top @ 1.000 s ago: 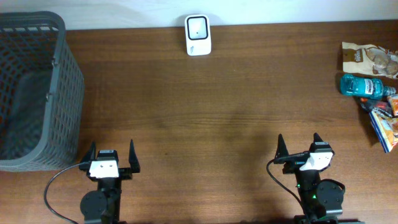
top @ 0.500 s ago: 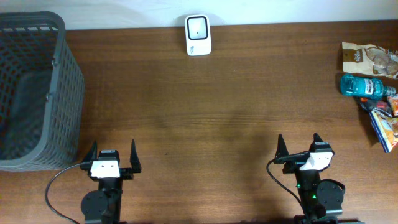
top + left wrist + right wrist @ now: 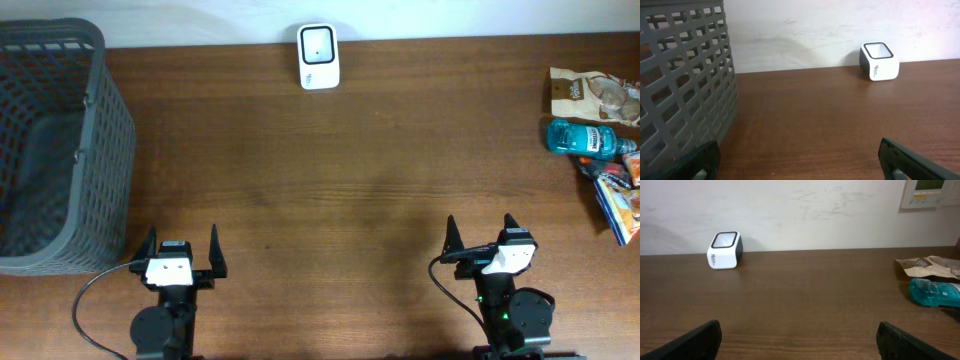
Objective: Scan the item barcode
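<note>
A white barcode scanner [image 3: 319, 56] with a dark window stands at the table's back edge; it also shows in the left wrist view [image 3: 879, 61] and the right wrist view [image 3: 724, 249]. The items lie at the far right: a brown snack pouch [image 3: 594, 95], a teal bottle [image 3: 584, 137] and a colourful packet [image 3: 618, 203]. The pouch [image 3: 929, 266] and bottle [image 3: 935, 292] appear in the right wrist view too. My left gripper [image 3: 180, 248] and right gripper [image 3: 480, 234] rest at the front edge, both open and holding nothing.
A tall grey mesh basket [image 3: 92, 120] fills the left end of the table and looms at the left of the left wrist view [image 3: 685, 85]. A white wall runs behind the table, with a wall panel [image 3: 932, 192] at the upper right.
</note>
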Available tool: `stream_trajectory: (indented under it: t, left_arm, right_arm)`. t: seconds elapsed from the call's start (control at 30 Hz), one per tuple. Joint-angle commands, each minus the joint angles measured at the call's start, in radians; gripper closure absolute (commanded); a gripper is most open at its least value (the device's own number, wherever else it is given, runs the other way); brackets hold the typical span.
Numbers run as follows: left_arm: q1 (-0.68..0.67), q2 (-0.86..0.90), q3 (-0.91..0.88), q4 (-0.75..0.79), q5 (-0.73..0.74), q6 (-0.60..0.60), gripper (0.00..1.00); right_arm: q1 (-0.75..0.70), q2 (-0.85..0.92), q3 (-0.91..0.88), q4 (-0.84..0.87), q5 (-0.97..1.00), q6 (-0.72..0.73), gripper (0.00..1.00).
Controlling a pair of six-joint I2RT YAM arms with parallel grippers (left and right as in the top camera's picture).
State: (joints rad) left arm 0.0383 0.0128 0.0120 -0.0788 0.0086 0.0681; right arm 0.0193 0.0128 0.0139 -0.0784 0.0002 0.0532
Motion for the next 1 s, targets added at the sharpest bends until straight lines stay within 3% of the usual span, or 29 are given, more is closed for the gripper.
stream_trajectory:
  t: [0.0,0.97]
  left_arm:
    - [-0.005,-0.008,-0.004,-0.005,-0.005,0.016,0.01]
    - [-0.005,-0.008,-0.004,-0.005,-0.005,0.016,0.01]
  right_arm:
    - [-0.009,-0.009,-0.008,-0.003,0.008,0.003,0.02]
    - [-0.057,-0.010,-0.008,-0.003,0.012,-0.027,0.02]
